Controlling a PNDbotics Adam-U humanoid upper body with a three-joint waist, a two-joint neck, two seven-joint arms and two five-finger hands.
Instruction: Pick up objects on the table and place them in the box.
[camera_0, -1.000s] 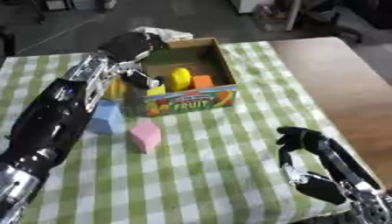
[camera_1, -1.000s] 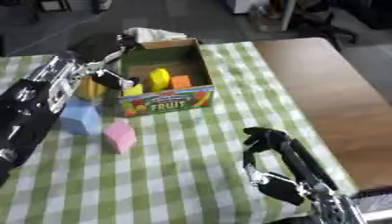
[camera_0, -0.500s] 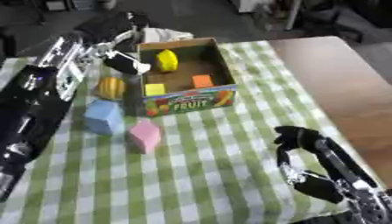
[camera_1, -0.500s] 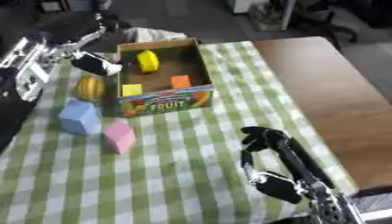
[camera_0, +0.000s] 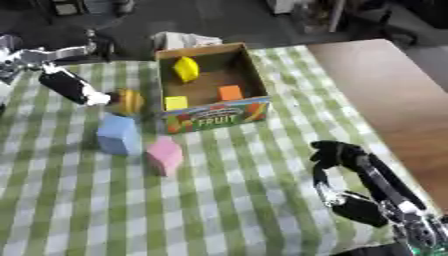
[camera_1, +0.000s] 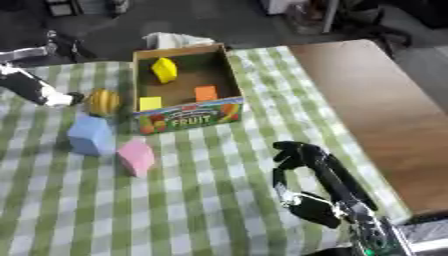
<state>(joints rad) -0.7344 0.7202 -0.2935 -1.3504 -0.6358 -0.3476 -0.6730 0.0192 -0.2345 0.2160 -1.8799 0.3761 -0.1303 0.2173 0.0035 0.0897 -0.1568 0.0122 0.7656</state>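
On the left eye view, hidden or cut off: the left arm entered from the upper left edge, most of it outside the view; the left hand (camera_0: 68, 85) was blurred, a dark shape with a pale tip, and its fingers could not be told apart.
Left hand, grasp: whether released or clenched could not be told; its pale tip lay just beside the yellow rounded object (camera_0: 130, 101), contact uncertain.
Box: the box (camera_0: 255, 80) stood open on the green checked cloth (camera_0: 227, 200), its front panel reading FRUIT.
Box contents: a yellow piece (camera_0: 185, 68) leaned near the far wall, a small yellow block (camera_0: 176, 103) and an orange block (camera_0: 230, 92) lay near the front wall.
Objects outside: a blue block (camera_0: 118, 135) and a pink block (camera_0: 164, 155) stood on the cloth left of the box, near each other.

On the right eye view, right hand: the right hand (camera_1: 302, 160) rested at the lower right above the cloth, well apart from the box, fingers curled downward and grasping nothing; its forearm ran off the lower edge.
Table: bare brown table (camera_1: 385, 115) showed to the right of the cloth.
Hard to make out: a pale crumpled shape (camera_1: 175, 40) behind the box could not be identified.
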